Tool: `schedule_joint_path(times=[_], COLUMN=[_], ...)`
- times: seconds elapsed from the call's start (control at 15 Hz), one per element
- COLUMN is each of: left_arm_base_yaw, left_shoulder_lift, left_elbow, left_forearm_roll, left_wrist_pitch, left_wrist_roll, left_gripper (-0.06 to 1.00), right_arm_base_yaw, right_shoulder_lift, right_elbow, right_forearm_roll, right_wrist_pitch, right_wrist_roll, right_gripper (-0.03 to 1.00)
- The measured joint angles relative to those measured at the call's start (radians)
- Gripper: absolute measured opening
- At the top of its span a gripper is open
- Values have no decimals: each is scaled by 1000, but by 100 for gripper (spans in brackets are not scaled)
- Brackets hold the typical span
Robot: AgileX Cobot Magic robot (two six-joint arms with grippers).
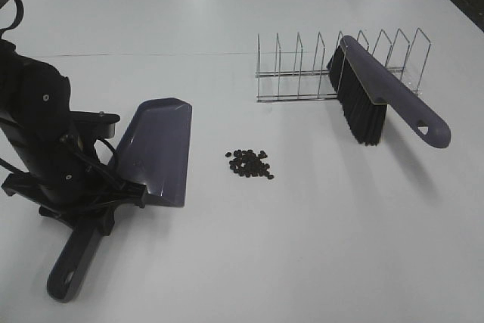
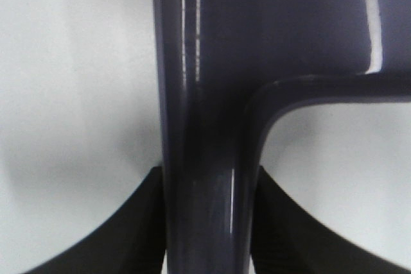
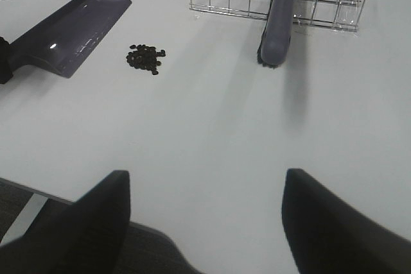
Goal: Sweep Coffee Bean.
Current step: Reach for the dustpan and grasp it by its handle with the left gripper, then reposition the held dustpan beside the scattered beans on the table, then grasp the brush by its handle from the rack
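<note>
Coffee bean pile lies just beside the lip of the dustpan. White table first, then wire rack with the brush apparently propped in it, purple dustpan, left gripper pinching its handle, right gripper fingers spread wide.

ref coffee bean | 9 o'clock: dustpan blocks, near | 1-2 o'clock: wire rack, brush obstruct | 3-6 o'clock: table open
</note>
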Motion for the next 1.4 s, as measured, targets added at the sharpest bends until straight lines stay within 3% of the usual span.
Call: schedule_joint_path(times=[0.27, 0.53, 1.13, 1.27, 1.4], left_arm_base_yaw=[-2, -60, -63, -63, -63], left_shoulder_lift=[0, 0, 0, 0, 0], left_elbow=[0, 0, 0, 0, 0], left_forearm_roll=[15, 22, 28, 28, 28], left_wrist_pitch=[10, 18, 17, 17, 17], left_wrist_roll=[0, -6, -15, -17, -17], left_gripper=[32, 32, 32, 32, 32], right_arm_base_yaw=[0, 0, 0, 0, 0], right_shoulder_lift=[0, 0, 107, 234, 404], right_elbow=[0, 0, 0, -41, -127], right_forearm_roll=[0, 0, -9, -7, -2], right_wrist_pitch=[0, 0, -7, -20, -30], right_wrist_roll=[0, 0, 26, 41, 46], right_gripper=[60, 60, 61, 83, 96])
